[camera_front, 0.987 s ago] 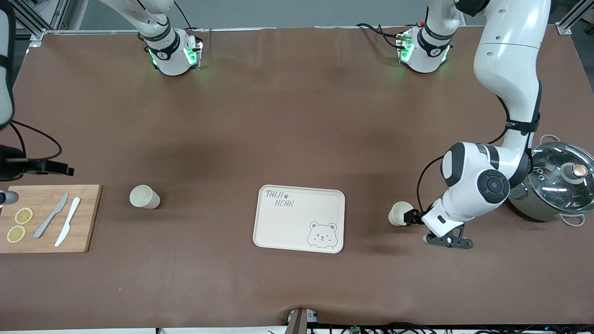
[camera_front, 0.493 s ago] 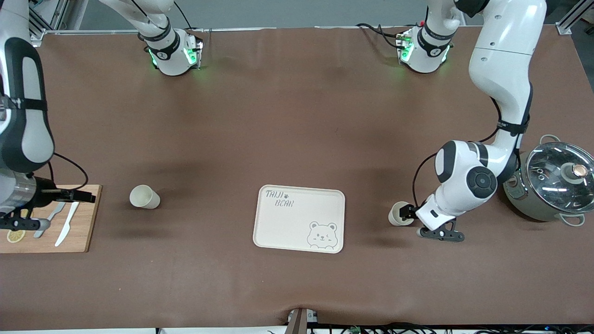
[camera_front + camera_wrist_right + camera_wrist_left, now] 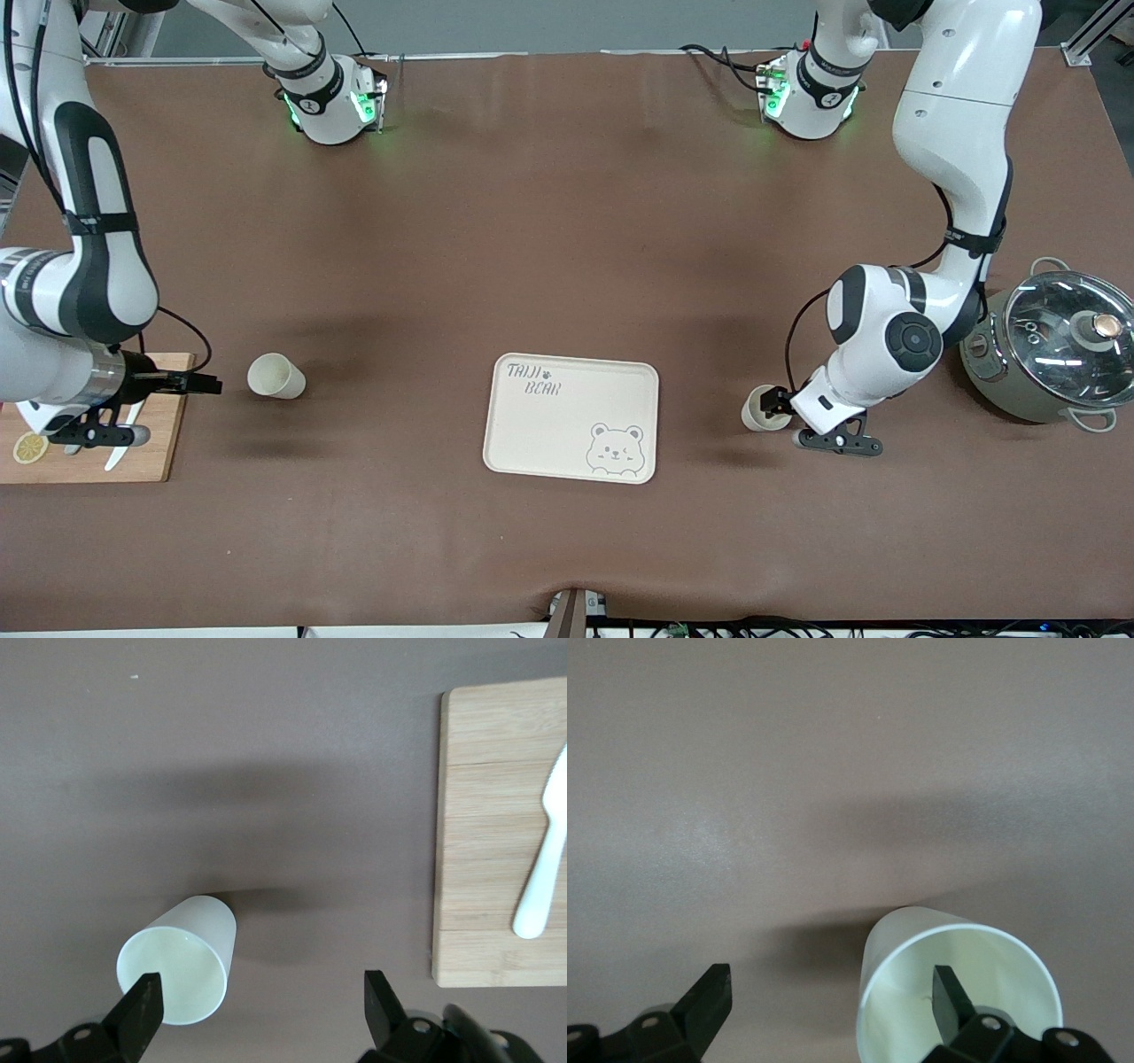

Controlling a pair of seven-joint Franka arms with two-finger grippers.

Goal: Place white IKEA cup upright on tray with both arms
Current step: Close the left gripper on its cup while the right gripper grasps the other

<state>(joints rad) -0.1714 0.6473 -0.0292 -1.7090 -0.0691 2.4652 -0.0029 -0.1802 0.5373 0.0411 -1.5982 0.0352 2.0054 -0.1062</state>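
The left gripper (image 3: 772, 403) is low at the cup (image 3: 758, 408) that stands toward the left arm's end of the table, its jaws spread wide. In the left wrist view one finger (image 3: 950, 992) reaches down inside the cup's (image 3: 957, 992) open mouth while the other finger (image 3: 709, 994) is outside it, over bare table, so the jaws straddle one wall of the cup without closing on it. Just past the left arm's elbow stands a steel pot (image 3: 1054, 359) with a glass lid, close to the arm but apart from the cup.

The right gripper (image 3: 202, 384) is over the table at the edge of the wooden cutting board (image 3: 158, 443), jaws wide and holding nothing. A second cup (image 3: 275, 376) stands upright just beside its fingertips, not touched; in the right wrist view this cup (image 3: 180, 961) sits partly behind one finger's tip, reaching into the gap. On the board lie a white knife (image 3: 542, 868) and a lemon slice (image 3: 29, 447), partly covered by the right arm.

The tray (image 3: 572, 417) with the bear drawing lies between the two cups, well apart from both, with only brown table in between.
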